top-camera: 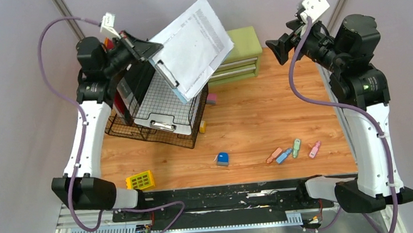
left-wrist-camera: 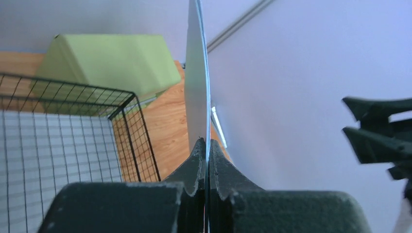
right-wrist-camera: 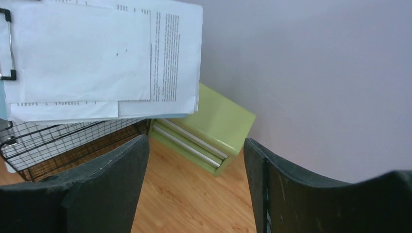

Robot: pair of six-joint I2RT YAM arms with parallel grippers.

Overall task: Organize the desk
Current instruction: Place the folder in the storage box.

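Above the basket (top-camera: 149,136) at far left, the left hand (top-camera: 153,50) pinches a tilted clipboard (top-camera: 175,90) of papers (top-camera: 193,43), whose far corner overlaps the cabinet (top-camera: 243,48). The right hand (top-camera: 278,48) hangs spread, holding nothing, over the far right. Between the arms lies the desk (top-camera: 261,117), orange-brown wood-grain planks with a black and metal rail (top-camera: 217,205) along its near edge. Pale walls (top-camera: 17,110) close three sides. A yellow block (top-camera: 140,181), a blue piece (top-camera: 222,159) and four markers (top-camera: 292,151) lie near the front, with bare wood between markers and cabinet.
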